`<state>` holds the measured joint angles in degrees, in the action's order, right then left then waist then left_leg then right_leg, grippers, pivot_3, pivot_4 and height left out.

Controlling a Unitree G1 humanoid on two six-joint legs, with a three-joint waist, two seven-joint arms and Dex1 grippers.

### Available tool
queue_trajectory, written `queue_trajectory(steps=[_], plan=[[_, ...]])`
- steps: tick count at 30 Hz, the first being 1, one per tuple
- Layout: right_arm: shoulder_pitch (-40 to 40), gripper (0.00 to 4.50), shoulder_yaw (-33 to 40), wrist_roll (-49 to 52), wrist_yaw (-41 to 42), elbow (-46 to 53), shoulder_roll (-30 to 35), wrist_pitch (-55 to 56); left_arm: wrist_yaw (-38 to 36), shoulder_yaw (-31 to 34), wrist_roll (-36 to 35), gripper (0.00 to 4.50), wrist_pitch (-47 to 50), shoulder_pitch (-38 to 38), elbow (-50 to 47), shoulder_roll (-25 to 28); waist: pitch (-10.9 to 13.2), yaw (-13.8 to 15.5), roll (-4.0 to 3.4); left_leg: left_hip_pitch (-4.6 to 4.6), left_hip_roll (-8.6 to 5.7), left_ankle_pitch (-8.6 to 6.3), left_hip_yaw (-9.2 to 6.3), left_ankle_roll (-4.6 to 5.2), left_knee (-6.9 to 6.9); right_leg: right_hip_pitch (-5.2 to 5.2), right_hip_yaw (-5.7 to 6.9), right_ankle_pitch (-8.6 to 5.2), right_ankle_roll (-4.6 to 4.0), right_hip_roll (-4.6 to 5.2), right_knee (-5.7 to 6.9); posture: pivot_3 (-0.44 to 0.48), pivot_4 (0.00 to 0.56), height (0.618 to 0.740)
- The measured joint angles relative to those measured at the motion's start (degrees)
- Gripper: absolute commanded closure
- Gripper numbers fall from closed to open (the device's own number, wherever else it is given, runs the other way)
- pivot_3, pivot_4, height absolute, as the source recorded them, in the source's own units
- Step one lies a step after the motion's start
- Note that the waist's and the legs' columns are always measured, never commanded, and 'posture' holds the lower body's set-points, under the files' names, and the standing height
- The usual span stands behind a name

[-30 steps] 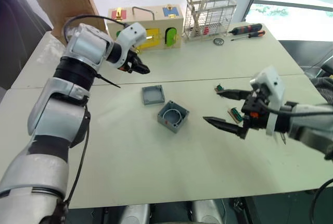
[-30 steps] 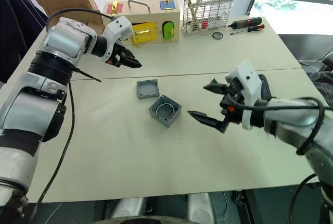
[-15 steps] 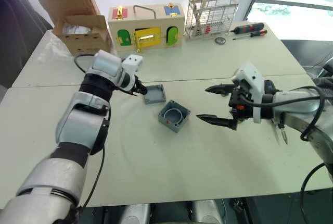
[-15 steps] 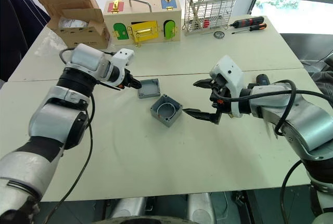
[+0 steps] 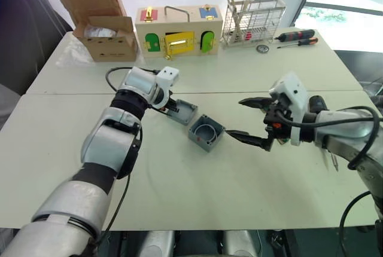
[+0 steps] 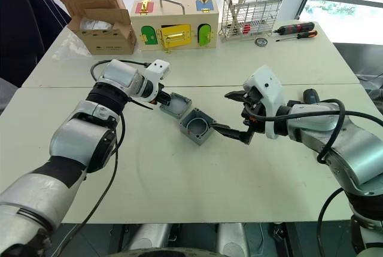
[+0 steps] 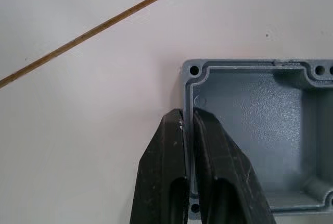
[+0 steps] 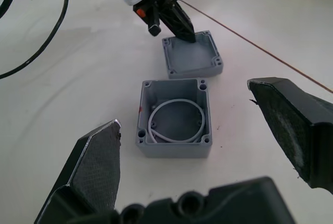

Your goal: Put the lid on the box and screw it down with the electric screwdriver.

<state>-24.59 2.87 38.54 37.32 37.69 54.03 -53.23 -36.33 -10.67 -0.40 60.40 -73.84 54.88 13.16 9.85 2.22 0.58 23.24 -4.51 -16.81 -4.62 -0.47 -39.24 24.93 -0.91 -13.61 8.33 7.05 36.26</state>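
- The left hand (image 7: 187, 125) is pinching one rim wall of the lid (image 5: 184, 112), lying hollow side up on the counter (image 5: 179, 191).
- The box (image 5: 206, 132) is sitting just beside the lid.
- The right hand (image 5: 244, 118) is hovering beside the box, fingers apart.

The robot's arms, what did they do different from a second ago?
The left gripper came down from above the table and closed its fingers on the rim of the lid. The right gripper moved in beside the box, still open. The lid turned a little on the table; the box stayed put.
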Motion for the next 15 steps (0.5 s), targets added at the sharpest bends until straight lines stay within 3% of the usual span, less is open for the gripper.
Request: queue_trajectory(steps=[3, 9, 12, 15], plan=[[0.1, 0.00, 1.6, 0.1, -0.8, 0.1, -1.0, -0.1, 1.3, 1.5, -0.3, 4.46, -0.9, 0.1, 0.3, -0.1, 0.0, 0.0, 0.00, -0.02, -0.02, 0.00, 0.00, 0.00, 0.00, -0.03, 0.00, 0.00, 0.00, 0.00, 0.00, 0.000, 0.150, 0.734], [-0.9, 0.00, 5.7, 1.0, -5.4, -4.8, -10.0, 1.7, 6.6, 8.4, -2.6, 4.46, -11.9, 2.7, -1.4, 0.9, 0.0, -0.2, 0.04, 0.16, 0.08, 0.05, 0.00, -0.08, 0.01, 0.28, -0.04, 0.02, -0.03, 0.00, 0.08, 0.000, 0.150, 0.734], [-8.2, 0.00, 10.7, 5.5, -14.1, -13.2, -27.5, 5.0, 8.0, 17.0, -7.2, 4.46, -24.8, 7.3, -11.2, 2.6, 0.0, -1.7, 0.10, 0.22, 0.19, 0.14, 0.03, -0.25, 0.17, 0.50, -0.08, 0.10, -0.14, 0.00, 0.12, 0.000, 0.150, 0.734], [-10.5, 0.00, 10.1, 6.6, -15.6, -18.5, -33.1, 6.6, 6.6, 23.7, -14.5, 4.46, -32.3, 13.2, -26.2, 0.6, 0.0, -2.1, 0.03, 0.20, 0.20, 0.12, -0.05, -0.26, 0.31, 0.49, -0.02, 0.10, -0.14, 0.01, 0.14, 0.000, 0.150, 0.734]])
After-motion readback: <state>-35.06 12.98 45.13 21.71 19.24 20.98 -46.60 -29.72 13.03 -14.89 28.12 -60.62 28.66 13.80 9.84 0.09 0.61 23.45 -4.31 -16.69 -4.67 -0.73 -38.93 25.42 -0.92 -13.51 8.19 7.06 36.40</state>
